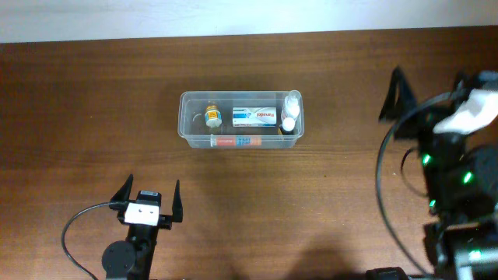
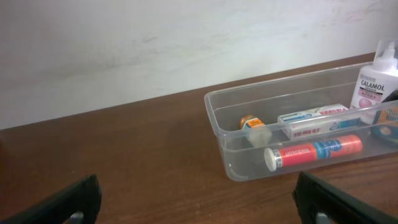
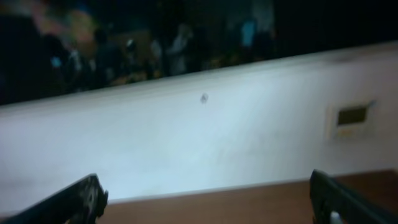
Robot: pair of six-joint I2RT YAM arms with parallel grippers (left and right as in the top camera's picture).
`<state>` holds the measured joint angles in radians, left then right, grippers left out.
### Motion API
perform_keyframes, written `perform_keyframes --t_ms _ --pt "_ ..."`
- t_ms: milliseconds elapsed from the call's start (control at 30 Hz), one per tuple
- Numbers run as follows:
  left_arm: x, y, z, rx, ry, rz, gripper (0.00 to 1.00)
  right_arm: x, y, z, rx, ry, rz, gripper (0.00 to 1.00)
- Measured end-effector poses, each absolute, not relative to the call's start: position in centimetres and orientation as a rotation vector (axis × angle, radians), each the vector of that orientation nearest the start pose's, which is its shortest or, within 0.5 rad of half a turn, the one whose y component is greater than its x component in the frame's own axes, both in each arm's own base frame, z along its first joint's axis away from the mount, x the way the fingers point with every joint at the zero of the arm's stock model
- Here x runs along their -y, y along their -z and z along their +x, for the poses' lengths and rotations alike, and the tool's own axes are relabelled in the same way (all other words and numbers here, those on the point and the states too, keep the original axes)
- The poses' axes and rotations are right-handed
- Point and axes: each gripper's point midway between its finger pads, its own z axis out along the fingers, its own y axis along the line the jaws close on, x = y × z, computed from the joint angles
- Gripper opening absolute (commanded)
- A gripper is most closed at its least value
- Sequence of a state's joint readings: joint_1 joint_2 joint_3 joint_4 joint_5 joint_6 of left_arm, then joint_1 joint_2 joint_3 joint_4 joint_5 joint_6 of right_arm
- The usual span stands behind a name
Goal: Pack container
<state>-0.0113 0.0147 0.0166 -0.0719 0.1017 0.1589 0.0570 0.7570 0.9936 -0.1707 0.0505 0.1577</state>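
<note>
Left gripper (image 1: 152, 193) and right gripper (image 1: 429, 89) both gaping, nothing held.
Overhead: the container (image 1: 187, 117) sits mid-table, well apart from both arms, holding a carton (image 1: 254, 117), a small bottle (image 1: 212, 117), a white bottle (image 1: 290, 111) and a red-and-blue tube (image 1: 237, 141). Left wrist: fingers (image 2: 68, 202) wide apart, container ahead to the right, tube along its near wall. Right wrist: fingers spread, white wall and a strip of table.
</note>
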Motion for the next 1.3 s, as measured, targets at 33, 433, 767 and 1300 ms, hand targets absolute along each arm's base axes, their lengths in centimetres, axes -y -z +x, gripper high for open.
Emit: perform_keyframes --t_ms 33,433,767,1300 --pt "2.0 -16.1 24.5 -1.626 -0.030 0.217 0.99 -1.1 -41.9 29.4 -1.491 -0.146 0.105 0.98" --pt "2.0 -16.1 24.5 -1.626 -0.029 0.217 0.99 -2.2 -32.0 26.2 -1.404 -0.206 0.037 0.98" --pt "2.0 -16.1 24.5 -1.626 -0.030 0.217 0.99 -2.2 -27.1 24.1 -1.378 -0.214 0.027 0.98" --pt "2.0 -16.1 24.5 -1.626 -0.029 0.217 0.99 -2.7 -20.3 24.4 -1.469 -0.228 0.013 0.99"
